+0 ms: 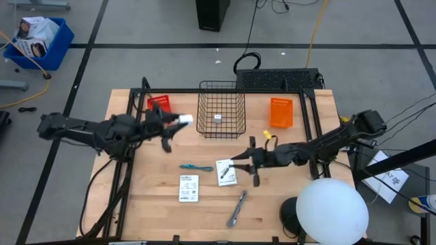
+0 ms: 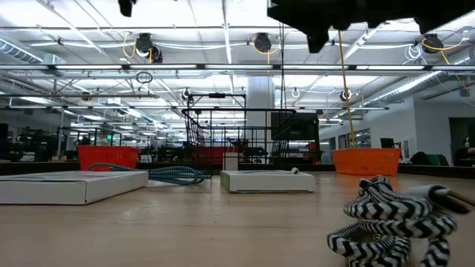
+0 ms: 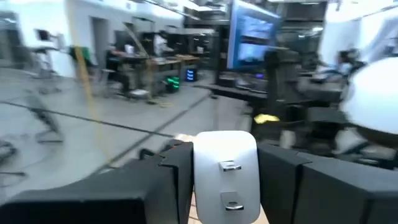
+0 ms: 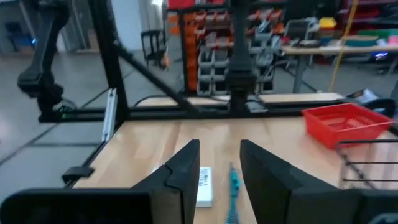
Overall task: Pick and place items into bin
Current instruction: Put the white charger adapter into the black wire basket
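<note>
My left gripper (image 1: 176, 123) hangs above the table, just left of the black wire bin (image 1: 221, 109), and is shut on a small white block (image 1: 183, 120). One tiny white cube (image 1: 218, 118) lies inside the bin. My right gripper (image 1: 240, 163) is open and hovers over the right edge of a white printed packet (image 1: 226, 171); the right wrist view shows a second packet (image 4: 204, 185) and the teal cord (image 4: 234, 183) below the open fingers. The teal cord, the second packet (image 1: 189, 188) and the black-and-white striped cord (image 1: 236, 208) lie flat on the table. My left gripper pinches the white block's two opposite side faces (image 3: 227, 177) between its two fingers (image 3: 177, 180). The fingers come about level from the table's left, pointing toward the bin. The block is lifted clear of the table and sticks out past the fingertips.
A red tray (image 1: 158, 103) sits left of the bin and an orange tray (image 1: 281, 112) to its right. A small yellow object (image 1: 268, 135) lies near the right arm. A white round lamp head (image 1: 332, 211) covers the near right corner. A striped cord (image 2: 393, 215) lies close to the low camera.
</note>
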You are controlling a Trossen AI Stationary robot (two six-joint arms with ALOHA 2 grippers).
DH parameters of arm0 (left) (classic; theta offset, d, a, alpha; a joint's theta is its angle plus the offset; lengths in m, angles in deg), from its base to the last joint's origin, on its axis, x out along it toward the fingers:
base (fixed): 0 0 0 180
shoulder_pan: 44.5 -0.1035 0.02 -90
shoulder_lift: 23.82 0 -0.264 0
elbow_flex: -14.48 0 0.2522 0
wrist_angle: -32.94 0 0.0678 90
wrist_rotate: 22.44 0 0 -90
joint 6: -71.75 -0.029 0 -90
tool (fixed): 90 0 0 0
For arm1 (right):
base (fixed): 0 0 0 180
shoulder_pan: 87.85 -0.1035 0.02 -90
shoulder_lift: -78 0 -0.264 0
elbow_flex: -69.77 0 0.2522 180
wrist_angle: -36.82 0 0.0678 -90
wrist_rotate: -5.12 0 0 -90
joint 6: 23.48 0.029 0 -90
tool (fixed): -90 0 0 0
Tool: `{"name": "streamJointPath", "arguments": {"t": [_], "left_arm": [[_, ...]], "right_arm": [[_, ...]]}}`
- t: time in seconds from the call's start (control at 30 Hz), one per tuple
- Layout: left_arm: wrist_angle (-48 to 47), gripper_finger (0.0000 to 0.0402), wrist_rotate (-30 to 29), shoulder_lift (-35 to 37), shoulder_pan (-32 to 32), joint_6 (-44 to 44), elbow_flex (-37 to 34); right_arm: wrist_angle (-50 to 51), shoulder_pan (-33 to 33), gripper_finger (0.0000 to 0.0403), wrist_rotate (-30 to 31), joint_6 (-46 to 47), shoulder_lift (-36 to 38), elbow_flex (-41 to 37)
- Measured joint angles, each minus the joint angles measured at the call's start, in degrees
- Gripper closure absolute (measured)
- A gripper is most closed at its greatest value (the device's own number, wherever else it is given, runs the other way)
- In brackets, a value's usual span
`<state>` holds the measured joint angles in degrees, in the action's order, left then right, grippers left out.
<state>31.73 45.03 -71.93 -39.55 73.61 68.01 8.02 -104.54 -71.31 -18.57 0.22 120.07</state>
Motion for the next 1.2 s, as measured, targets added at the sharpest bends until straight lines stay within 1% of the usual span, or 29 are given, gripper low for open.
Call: {"name": "streamJointPath", "arguments": {"t": [0.17, 0.4, 0.47, 0.6, 0.73, 0.83, 1.07, 1.13, 1.2], "left_arm": [[4.45, 0.027, 5.57, -3.6, -11.61, 0.18, -0.02], [14.92, 0.0271, 20.28, -13.66, -26.4, 4.02, 0.33], [14.96, 0.0271, 24.76, -17.33, -30.15, 5.95, 2.06], [12.49, 0.0271, 30.75, -25.28, -34.94, 8.98, 7.95], [7.71, 0.0271, 34.38, -32.26, -37.02, 9.06, 15.32], [0.07, 0.0271, 35.91, -36.77, -37.89, 7.99, 21.9], [-21.64, 0.0261, 35.09, -47.77, -38.47, 2.8, 38.78], [-26.07, 0.0262, 35.25, -50.8, -38.32, 1.14, 42.78], [-28.54, 0.0269, 35.85, -53.75, -38.08, -0.07, 45.91]], "right_arm": [[-0.88, 0.98, 0.0294, -0.1, 0.08, 4.13, -3.28], [-0.85, 1.0, 0.0297, -0.02, -1.28, 5.19, -3.51], [-0.95, 1.0, 0.0297, 0.02, -1.3, 5.19, -3.51], [-0.92, 1.0, 0.0297, 0.06, -1.3, 5.19, -3.51], [-0.9, 1.0, 0.0298, 0.08, -1.3, 5.17, -3.51], [-0.76, 1.0, 0.0298, 0.08, -1.23, 5.17, -3.51], [-0.44, 1.0, 0.0298, -0.07, -0.92, 5.15, -3.51], [-0.44, 1.0, 0.0298, -0.06, -0.92, 5.15, -3.51], [-0.44, 1.0, 0.0298, -0.07, -0.92, 5.15, -3.51]]}}
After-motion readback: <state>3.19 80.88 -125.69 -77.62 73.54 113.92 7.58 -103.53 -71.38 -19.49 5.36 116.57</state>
